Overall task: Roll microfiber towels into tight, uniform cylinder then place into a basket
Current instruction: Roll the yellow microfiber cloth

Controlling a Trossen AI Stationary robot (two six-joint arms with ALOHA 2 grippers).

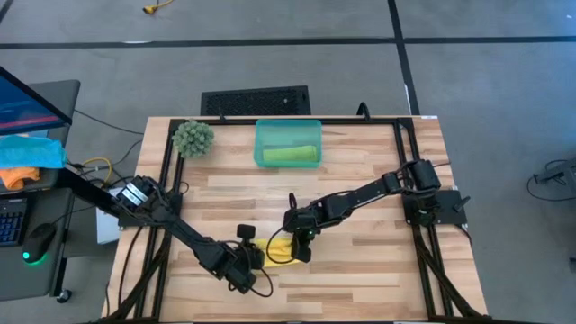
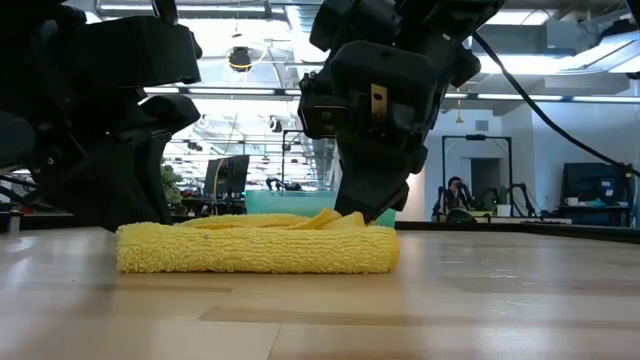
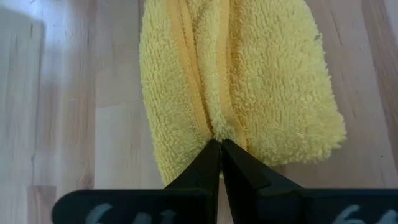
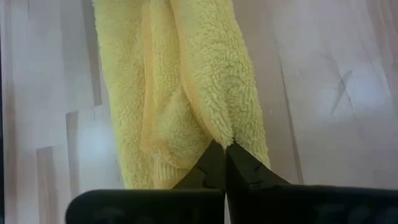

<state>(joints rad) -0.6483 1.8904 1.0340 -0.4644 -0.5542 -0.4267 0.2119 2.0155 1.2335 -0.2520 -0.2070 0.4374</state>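
The bright yellow towel [image 1: 279,251] lies on the table as a low, loosely rolled bundle, its underside flat on the wood [image 2: 258,248]. My left gripper [image 1: 255,258] is at its left end and my right gripper [image 1: 301,247] at its right end; both are shut on it. The lime green towel [image 1: 290,155] lies rolled inside the teal basket [image 1: 261,135] at the table's far middle. My left gripper pinches a ridge of folded cloth [image 3: 214,129] at the yellow towel's near end between its two fingertips, the fingers lying along the bundle. The towel rests on the table. My right gripper pinches the cloth's edge fold [image 4: 225,138] at the yellow towel's end between its two fingertips, slanting down from above [image 2: 366,212]. The fingers lie along the bundle. The towel stays on the table, slack.
A round green spiky plant ball [image 1: 193,138] stands at the far left, beside the basket. Blue and orange cloths [image 1: 25,157] lie on a side desk off the table's left. Bare wood lies to the right of the towel and toward the near edge.
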